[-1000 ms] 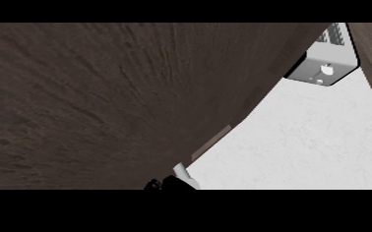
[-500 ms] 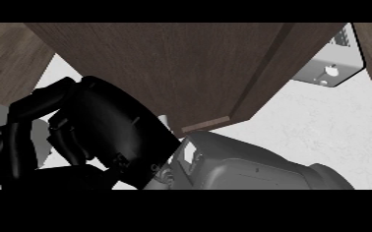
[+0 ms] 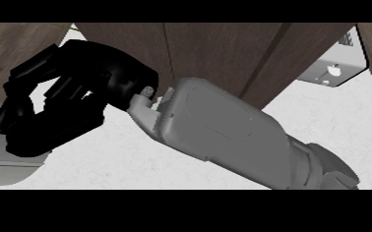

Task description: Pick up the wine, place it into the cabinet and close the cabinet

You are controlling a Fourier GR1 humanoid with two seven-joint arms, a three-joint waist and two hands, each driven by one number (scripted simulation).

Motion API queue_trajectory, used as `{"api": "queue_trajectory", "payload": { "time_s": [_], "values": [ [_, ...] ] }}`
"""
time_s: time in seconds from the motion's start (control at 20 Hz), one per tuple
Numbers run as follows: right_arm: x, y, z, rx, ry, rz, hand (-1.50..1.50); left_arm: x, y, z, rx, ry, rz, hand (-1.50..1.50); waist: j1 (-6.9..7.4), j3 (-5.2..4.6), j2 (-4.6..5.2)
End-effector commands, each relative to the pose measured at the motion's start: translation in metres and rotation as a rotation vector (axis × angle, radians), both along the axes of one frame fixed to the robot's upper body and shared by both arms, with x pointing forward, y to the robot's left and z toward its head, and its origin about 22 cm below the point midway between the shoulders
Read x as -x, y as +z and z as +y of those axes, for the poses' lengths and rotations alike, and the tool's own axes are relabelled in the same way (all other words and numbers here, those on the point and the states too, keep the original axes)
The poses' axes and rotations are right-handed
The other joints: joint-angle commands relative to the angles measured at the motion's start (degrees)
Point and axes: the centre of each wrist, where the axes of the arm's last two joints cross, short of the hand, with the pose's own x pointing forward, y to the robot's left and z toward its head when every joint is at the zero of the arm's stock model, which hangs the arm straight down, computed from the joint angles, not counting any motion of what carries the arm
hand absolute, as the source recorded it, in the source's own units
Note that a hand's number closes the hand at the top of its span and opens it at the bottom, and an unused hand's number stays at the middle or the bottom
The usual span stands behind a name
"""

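Left of frame: you have one black hand [image 3: 69, 98], fingers curled inward; which hand it is and whether it holds anything cannot be told. Centre to lower right: its grey forearm [image 3: 225, 132]. Top: dark wood cabinet [image 3: 210, 49]. Below and right: white speckled surface [image 3: 320, 113]. Upper right: boxy metal appliance [image 3: 330, 71]. Wine: not visible.

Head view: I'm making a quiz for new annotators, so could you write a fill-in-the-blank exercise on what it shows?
1. The hand in front of the cabinet is coloured ___.
2. Its forearm enters from the view's lower ___ corner.
3. The cabinet panels look like dark ___ wood.
4. The counter below the forearm is speckled ___.

Missing words: black; right; brown; white.
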Motion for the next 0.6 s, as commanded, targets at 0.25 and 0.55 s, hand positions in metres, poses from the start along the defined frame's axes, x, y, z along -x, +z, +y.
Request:
{"api": "queue_trajectory", "payload": {
  "time_s": [0.25, 0.55],
  "values": [
    [-0.082, -0.015, -0.022, -0.081, -0.192, -0.018, 1.50, 0.009, 0.002, 0.015, -0.002, 0.046, 0.006, -1.50, -1.94, 0.10, -0.42],
    [-0.113, -0.019, -0.051, -0.108, -0.346, -0.061, 1.50, 0.003, 0.017, 0.021, -0.015, 0.042, -0.016, -1.50, -2.12, 0.07, -0.10]
  ]
}}
